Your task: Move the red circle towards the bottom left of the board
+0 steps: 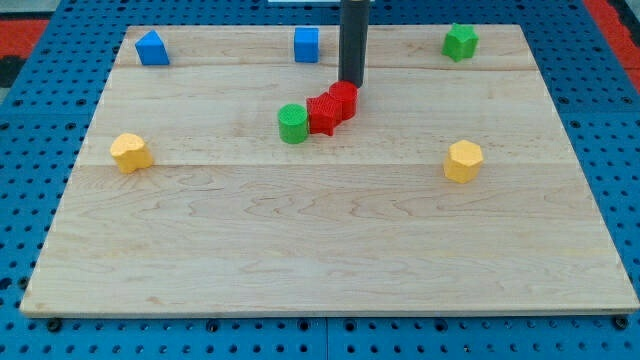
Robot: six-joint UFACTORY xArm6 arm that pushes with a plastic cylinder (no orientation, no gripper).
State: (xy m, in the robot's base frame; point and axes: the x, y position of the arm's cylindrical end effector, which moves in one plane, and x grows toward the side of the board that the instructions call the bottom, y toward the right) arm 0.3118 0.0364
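A red circle block [344,99] sits near the board's upper middle, touching a second red block [323,115] at its lower left. A green round block [293,123] touches that second red block on its left. The three form a short diagonal row. My tip [351,82] is at the top edge of the red circle, touching or almost touching it. The dark rod rises from there out of the view's top.
On the wooden board [330,250]: a blue block [152,48] at the top left, a blue cube [306,44] at the top middle, a green block [460,41] at the top right, a yellow block [130,152] at the left, a yellow block [463,161] at the right.
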